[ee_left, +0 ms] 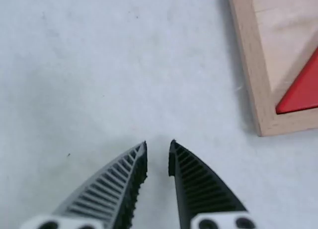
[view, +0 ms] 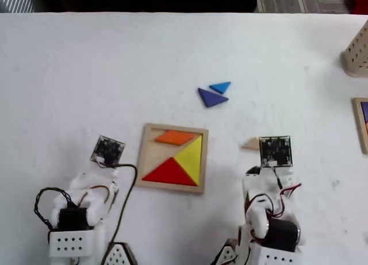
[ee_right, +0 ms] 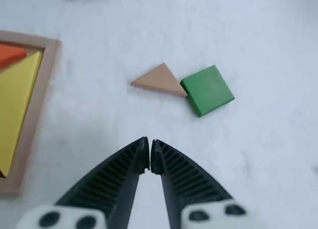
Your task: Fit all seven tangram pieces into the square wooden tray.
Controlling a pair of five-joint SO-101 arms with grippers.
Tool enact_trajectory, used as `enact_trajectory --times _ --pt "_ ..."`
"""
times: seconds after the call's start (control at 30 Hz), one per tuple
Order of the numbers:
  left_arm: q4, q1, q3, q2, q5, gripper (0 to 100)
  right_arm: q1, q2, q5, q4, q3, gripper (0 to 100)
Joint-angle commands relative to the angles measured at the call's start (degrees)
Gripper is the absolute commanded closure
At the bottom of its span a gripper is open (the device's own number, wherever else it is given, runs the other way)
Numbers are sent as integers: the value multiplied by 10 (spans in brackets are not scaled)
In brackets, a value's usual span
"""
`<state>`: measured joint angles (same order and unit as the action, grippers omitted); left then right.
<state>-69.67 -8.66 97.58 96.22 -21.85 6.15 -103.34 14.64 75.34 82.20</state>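
High view: tan triangle (view: 250, 143) half-hidden

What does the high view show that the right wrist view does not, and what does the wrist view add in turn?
The high view adds the light blue triangle and dark blue triangle in full, plus a perforated block and another wooden frame at the table's right edge. The right wrist view adds the green square, touching a corner of the tan triangle, and the right gripper, shut over bare table. Both share the square wooden tray, its orange piece and yellow triangle, and the tan triangle.
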Motion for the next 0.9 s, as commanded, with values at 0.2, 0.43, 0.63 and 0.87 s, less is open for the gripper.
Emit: enact_trajectory --times 0.2,0.43,0.63,0.87 --pt "-5 3 -13 6 -4 902 0 2 -33 1 -88 981" --pt "-5 3 -13 6 -4 902 -38 11 -54 2 -103 982" --pt "-5 3 -13 6 -4 902 -69 158 -91 5 -192 982" --pt "-5 3 -13 6 -4 902 -93 437 -91 1 -295 981"
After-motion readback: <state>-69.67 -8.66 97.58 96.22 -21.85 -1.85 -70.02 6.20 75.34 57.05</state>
